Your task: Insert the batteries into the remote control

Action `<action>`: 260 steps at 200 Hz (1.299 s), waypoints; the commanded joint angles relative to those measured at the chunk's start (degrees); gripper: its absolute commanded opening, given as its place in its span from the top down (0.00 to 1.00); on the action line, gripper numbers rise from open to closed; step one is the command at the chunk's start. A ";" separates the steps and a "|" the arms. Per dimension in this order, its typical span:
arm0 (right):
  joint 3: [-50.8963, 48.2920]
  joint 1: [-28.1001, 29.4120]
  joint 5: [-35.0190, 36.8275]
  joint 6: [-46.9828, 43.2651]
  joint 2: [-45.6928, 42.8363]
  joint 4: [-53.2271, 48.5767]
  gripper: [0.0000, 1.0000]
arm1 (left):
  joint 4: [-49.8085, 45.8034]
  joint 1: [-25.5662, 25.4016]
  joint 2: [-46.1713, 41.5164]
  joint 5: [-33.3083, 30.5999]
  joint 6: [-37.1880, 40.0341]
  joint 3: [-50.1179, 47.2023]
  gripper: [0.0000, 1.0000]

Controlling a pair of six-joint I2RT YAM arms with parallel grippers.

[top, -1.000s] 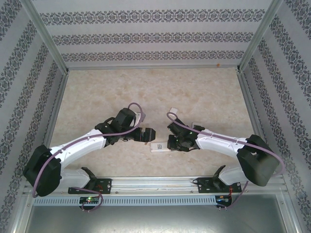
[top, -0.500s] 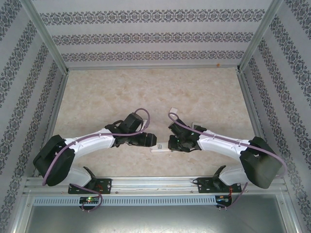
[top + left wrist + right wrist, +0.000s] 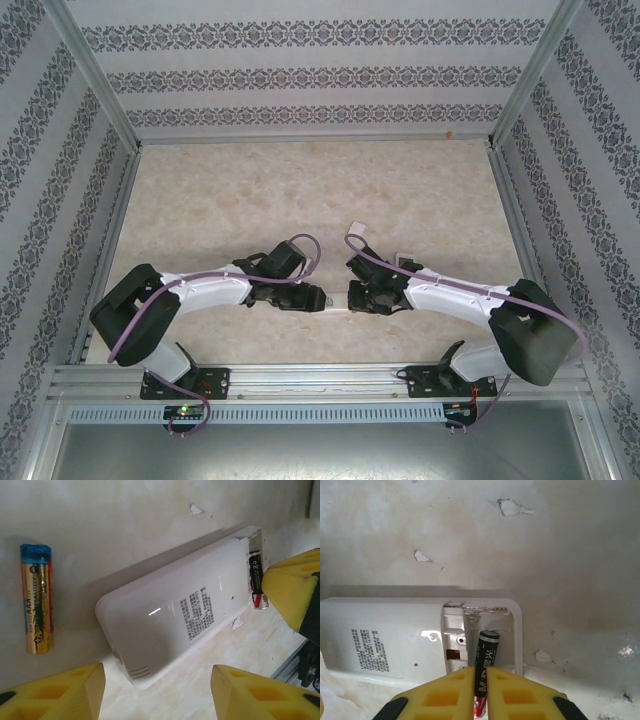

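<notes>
Remote control (image 3: 175, 620): white, lying back-up on the worktop (image 3: 560, 555); I noted a block of small print (image 3: 197, 612) on its shell.
Battery compartment (image 3: 465, 630): uncovered, at the end of the remote nearest the right arm; I saw metal contacts along its far wall.
Black battery (image 3: 487, 652): its far end sat inside the compartment, short of the right-hand wall, and its near end was pinched in the right claw.
Gold battery (image 3: 36, 600): blue-capped, loose on the worktop, near the remote's closed end but apart from it; nothing touched it.
Right claw (image 3: 480, 676): narrow, with its yellow pads (image 3: 445, 695) pressed to either side of the black battery.
Left claw (image 3: 156, 675): pads parted and gripping nothing; I saw the remote's closed corner lying between them with a gap on each side.
Arms, from above: the left arm (image 3: 200, 295) and right arm (image 3: 450, 295) faced each other across the remote, near the front of the worktop.
</notes>
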 commanded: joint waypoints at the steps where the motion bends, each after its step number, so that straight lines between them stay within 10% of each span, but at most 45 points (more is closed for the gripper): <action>1: 0.48 0.30 -0.34 -0.55 1.94 -0.05 0.86 | 0.64 -0.66 1.38 1.22 -0.33 1.29 0.44; 145: -0.49 -0.25 5.23 -12.18 6.09 8.92 0.86 | -0.44 -0.58 4.72 -2.17 0.22 1.42 0.53; 260: -8.67 -0.77 1.68 -5.48 -10.24 8.18 0.72 | 0.95 -0.67 5.72 -2.39 -0.55 1.85 0.54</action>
